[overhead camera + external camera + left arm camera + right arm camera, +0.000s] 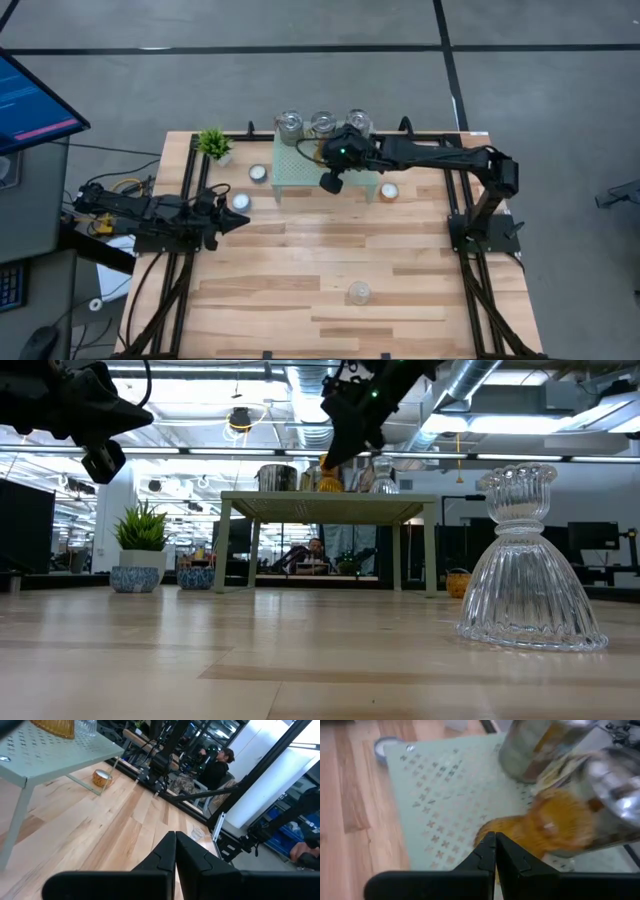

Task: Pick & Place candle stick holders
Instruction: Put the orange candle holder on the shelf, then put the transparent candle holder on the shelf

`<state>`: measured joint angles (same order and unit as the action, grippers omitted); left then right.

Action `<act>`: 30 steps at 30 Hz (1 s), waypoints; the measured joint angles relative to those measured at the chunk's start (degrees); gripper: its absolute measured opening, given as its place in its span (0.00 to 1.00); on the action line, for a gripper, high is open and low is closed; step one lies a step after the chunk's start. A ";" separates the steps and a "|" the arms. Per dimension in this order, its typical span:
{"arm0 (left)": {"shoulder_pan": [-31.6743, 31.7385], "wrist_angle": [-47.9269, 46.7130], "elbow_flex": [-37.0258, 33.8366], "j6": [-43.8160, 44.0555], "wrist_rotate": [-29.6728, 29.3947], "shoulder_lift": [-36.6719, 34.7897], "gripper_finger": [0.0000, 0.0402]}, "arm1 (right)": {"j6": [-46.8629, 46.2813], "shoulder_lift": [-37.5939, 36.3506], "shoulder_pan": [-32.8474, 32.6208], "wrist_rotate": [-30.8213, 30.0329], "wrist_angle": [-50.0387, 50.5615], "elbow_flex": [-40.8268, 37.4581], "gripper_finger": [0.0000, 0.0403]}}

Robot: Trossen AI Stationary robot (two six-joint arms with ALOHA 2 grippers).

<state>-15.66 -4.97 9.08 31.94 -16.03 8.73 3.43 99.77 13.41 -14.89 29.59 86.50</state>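
Wood table (300,290): left end effector (240,222) closed, empty, hovering at left edge near white tealight cup (241,201). Mesh stand (300,170) carries three silvery jars (322,124) plus amber holder (560,827); right end effector (495,851) closed, empty, above it. Clear glass holder (359,293) near front edge.

The table's (300,300) near half lies open, with only one clear cup (359,292) standing there. At the far edge, three jars (322,124), the stand (300,170), a plant (214,143) and tealights (258,173) crowd any passage.
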 joint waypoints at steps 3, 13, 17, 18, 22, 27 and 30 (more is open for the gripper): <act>0.00 0.28 0.00 0.00 -0.02 0.35 0.02 | 0.01 -0.13 0.78 -0.05 -0.24 0.57 0.00; 0.00 0.64 0.00 0.00 0.00 0.61 0.02 | 1.10 -0.07 2.07 -0.03 -1.08 0.99 0.00; -0.02 0.98 0.00 0.00 -0.02 0.75 0.02 | 1.11 -0.07 2.09 -0.08 -1.80 0.99 0.00; 0.00 0.97 0.00 0.01 -0.02 0.77 0.02 | 1.11 -0.07 2.09 -0.08 -2.04 0.99 0.00; 0.00 1.29 0.00 0.00 -0.02 0.77 0.02 | 1.25 -0.07 1.98 -0.16 -1.43 1.95 0.00; 0.00 1.38 0.00 0.00 -0.02 0.77 0.02 | 1.56 -0.10 1.98 -0.21 -0.15 5.35 0.00; 0.00 1.49 0.00 0.00 -0.02 0.77 0.02 | 1.68 -0.11 1.96 -0.21 3.85 9.14 0.00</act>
<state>-15.66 -3.48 9.08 31.94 -16.05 9.50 5.10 99.65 15.37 -15.09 33.43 95.63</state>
